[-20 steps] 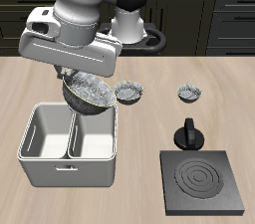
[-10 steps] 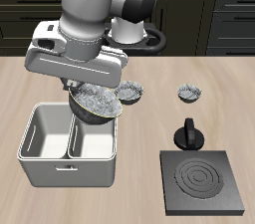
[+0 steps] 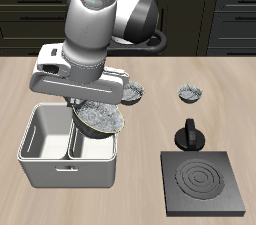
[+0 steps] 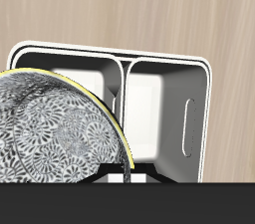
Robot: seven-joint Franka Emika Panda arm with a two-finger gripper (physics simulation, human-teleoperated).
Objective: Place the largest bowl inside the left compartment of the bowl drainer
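Note:
My gripper is shut on the rim of the largest bowl, grey-white with a dark mottled pattern. It holds the bowl tilted, just above the bowl drainer. The bowl hangs over the drainer's well that lies nearer the burner plate, partly over its rim. The drainer is a light grey tub with two square wells, and both wells look empty. In the wrist view the bowl fills the foreground, with the drainer and its middle wall behind it. My fingertips show at the bottom, on the bowl's rim.
Two smaller speckled bowls sit farther back on the table. A flat black burner plate lies near the front edge, with a small black handled object just behind it.
The arm has carried the bowl toward the table's front edge and lower, from the drainer's back rim to over the well.

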